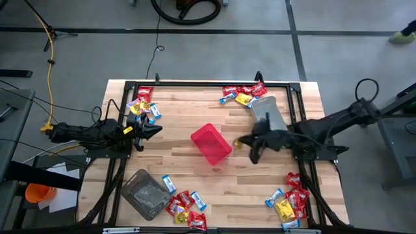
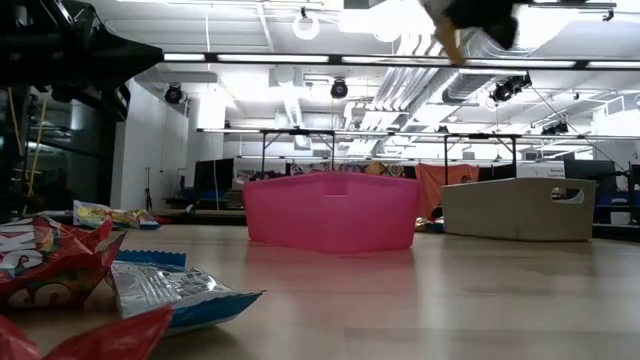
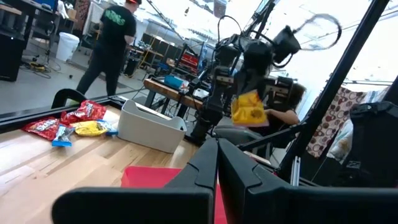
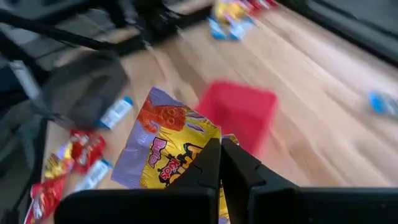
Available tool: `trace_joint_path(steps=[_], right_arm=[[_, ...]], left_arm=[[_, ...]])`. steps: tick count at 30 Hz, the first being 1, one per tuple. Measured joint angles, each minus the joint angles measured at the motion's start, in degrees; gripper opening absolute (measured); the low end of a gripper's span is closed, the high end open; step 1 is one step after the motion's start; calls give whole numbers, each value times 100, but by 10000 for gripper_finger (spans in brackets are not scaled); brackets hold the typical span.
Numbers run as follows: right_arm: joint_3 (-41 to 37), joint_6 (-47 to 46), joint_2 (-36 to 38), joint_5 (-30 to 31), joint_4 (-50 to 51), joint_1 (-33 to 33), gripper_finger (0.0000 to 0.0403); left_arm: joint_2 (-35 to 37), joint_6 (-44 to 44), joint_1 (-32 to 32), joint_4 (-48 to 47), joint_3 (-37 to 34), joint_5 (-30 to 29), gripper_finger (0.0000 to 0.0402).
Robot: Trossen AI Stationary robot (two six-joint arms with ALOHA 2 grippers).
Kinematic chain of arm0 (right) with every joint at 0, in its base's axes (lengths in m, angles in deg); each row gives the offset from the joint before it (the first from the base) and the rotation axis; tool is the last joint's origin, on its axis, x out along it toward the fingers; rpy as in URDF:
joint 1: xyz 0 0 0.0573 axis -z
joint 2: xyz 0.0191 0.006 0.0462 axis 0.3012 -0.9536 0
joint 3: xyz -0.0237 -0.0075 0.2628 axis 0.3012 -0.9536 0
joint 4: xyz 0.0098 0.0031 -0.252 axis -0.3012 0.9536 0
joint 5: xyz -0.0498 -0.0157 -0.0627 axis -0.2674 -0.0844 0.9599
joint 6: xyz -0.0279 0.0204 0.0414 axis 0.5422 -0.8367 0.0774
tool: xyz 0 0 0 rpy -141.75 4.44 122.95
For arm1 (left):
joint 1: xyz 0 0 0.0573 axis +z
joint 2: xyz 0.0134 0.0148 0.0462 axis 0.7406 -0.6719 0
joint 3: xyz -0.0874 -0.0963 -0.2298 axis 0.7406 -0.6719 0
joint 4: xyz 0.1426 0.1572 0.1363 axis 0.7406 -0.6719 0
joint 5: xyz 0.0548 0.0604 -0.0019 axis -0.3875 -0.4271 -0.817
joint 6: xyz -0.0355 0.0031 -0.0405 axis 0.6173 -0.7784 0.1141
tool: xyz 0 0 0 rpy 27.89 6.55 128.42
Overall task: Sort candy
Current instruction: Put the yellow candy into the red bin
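Seen clearly from both wrists: right gripper (image 4: 219,163) clenched on a yellow candy packet (image 4: 163,149), just beside the red bin (image 1: 210,143); left gripper (image 1: 156,129) closed, empty.

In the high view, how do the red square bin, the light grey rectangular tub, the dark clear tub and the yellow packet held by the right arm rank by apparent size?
1-3. Red square bin, light grey rectangular tub, dark clear tub: too alike to rank.
4. Yellow packet, far smallest, mostly hidden at the right gripper.
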Motion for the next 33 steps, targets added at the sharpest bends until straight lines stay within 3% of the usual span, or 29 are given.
trace_joint_path(steps=[3,5,12,19,22,33], right_arm=[[0,863,-525,-690,-926,419,0],[0,1119,-911,-815,-1289,640,0],[0,1125,-2133,-1344,-2036,1170,0],[206,1122,-2633,-1836,-2191,1268,5],[403,1143,-2748,-1950,-2009,1267,34],[1252,1629,-2790,-1970,-820,1287,210]], left_arm=[[-1,0,0,0,1,0,0],[-2,2,0,-2,2,0,0],[0,1,0,-4,1,0,0],[-2,2,0,-2,0,0,0],[-2,0,0,0,0,0,0],[-4,2,-2,-4,2,0,0]])
